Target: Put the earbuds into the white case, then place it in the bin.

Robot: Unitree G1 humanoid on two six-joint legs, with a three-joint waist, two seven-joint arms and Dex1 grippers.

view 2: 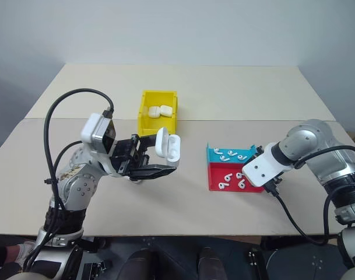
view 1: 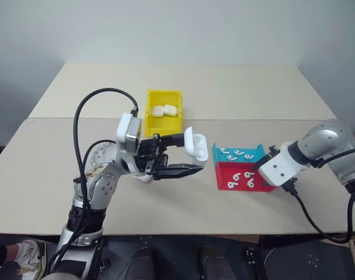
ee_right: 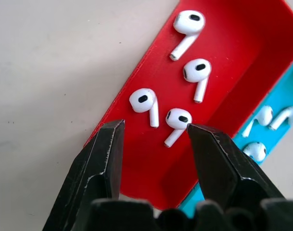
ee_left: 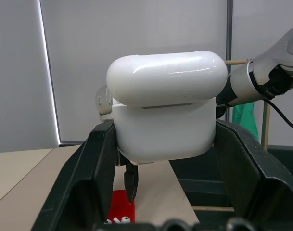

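Setting: robot test room or laboratory, plainly furnished. Evidence: two plain beige tables (view 1: pixel 183 87) pushed together end to end, the seam running from 9 o'clock to 3 o'clock; bare pale grey wall (view 1: pixel 177 29) at 12 o'clock, no decoration; small sorting containers set out on the tabletop, namely a yellow bin (view 1: pixel 164 108), a teal tray (view 1: pixel 238 154) and a red tray (view 1: pixel 241 177); dark floor at 6 o'clock; a person's shoe (view 1: pixel 25 254) at 7 o'clock.

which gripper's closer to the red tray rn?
Right. The right gripper hangs just above the red tray, fingers open over its earbuds. The left gripper is off to the tray's left, shut on the white case.
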